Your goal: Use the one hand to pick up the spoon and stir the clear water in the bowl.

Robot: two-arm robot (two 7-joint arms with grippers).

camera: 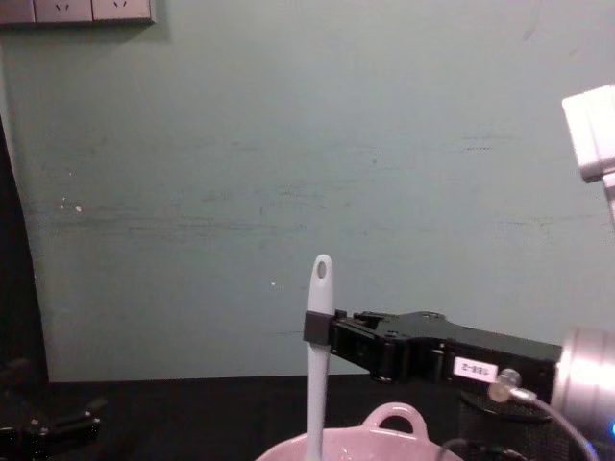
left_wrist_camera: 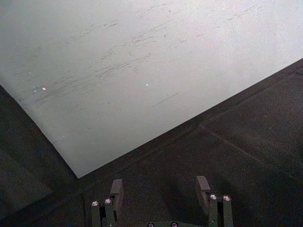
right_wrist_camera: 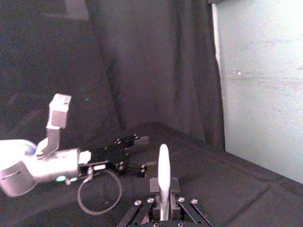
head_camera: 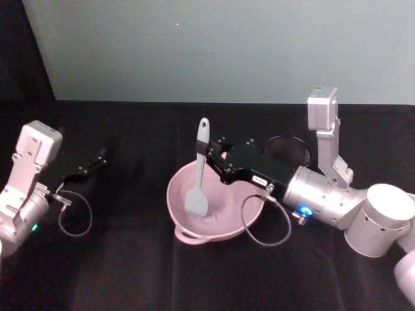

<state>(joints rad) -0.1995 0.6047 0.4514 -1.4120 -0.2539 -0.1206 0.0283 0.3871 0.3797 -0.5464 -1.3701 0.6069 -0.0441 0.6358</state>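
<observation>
You're at the stirring step, I'd say: right gripper (head_camera: 209, 158) clamped on the upright spoon (head_camera: 197, 184), scoop in the bowl (head_camera: 172, 201), so circle it gently next; left gripper (head_camera: 96, 160) parked, fingers apart.

A table (head_camera: 130, 272) draped in black cloth spans the full width of the head view, its far edge meeting a pale green wall (head_camera: 227, 45). A glossy pale pink bowl (head_camera: 170, 189) sits on the cloth near the middle, with a small loop handle on its rim turned toward the robot. Behind it and to the right, a black wire-mesh cup (head_camera: 293, 146) stands on the same cloth, partly hidden. The cloth lies dark and creased around both.
</observation>
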